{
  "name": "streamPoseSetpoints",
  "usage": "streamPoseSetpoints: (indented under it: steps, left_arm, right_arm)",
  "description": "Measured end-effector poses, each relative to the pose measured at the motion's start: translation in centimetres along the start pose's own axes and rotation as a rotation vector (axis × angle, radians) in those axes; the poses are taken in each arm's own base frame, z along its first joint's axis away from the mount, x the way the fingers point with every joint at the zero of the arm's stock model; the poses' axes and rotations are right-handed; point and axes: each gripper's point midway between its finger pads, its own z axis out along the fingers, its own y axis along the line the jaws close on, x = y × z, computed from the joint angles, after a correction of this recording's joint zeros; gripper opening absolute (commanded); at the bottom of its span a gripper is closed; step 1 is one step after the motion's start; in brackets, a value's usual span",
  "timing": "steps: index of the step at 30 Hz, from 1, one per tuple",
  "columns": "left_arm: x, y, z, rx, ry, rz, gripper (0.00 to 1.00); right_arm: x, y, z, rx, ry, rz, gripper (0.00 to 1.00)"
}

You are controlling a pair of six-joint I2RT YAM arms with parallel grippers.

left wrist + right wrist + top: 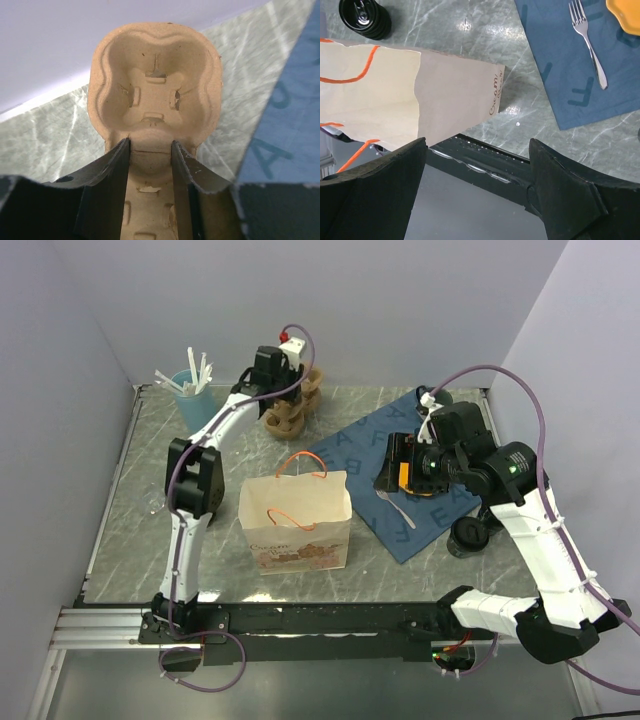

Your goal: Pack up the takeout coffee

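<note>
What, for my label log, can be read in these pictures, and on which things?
"Cream": script on the paper bag.
Smaller line beside it: too small to read.
"A", "F": big letters on the blue placemat; other letters there unclear.

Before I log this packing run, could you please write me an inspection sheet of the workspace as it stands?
Surface: grey marbled table; blue mat at right.
Job's things: coffee upright on the table right of the mat, outside the bag; bag upright, open, near centre; pulp carrier at the back.
Clutter: cup of white sticks far left; fork and yellow plate on the mat.
Tools: left tool shut on the carrier; right tool open, empty, raised over the mat.
Cables: purple cables loop off both arms.
Surroundings: pale walls on three sides; black rail at the near edge.
</note>
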Motion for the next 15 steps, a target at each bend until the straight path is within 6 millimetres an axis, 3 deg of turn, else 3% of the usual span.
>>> streamPoseSetpoints:
  steps: [5, 9, 12, 15]
  left_arm:
    - [-5.6, -0.9, -4.2, 0.031, -0.096, -0.027, 0.39]
    - [-11.6, -2.6, -10.1, 0.075, -0.211, -0.042, 0.38]
    - [-14.5, -4.5, -14.6, 0.121, -0.273, -0.051, 0.38]
    - [-15.6, -6.8, -19.0, 0.180, -0.294, -0.059, 0.39]
  right_arm:
    - [-0.8, 0.2, -0.2, -0.017, -0.041, -0.038, 0.90]
    - [-2.0, 0.8, -0.3, -0.048, -0.095, -0.085, 0.91]
    - [-3.4, 1.9, -0.5, -0.101, -0.155, -0.138, 0.92]
    - [-5.4, 3.7, -0.7, -0.191, -0.251, -0.226, 0.91]
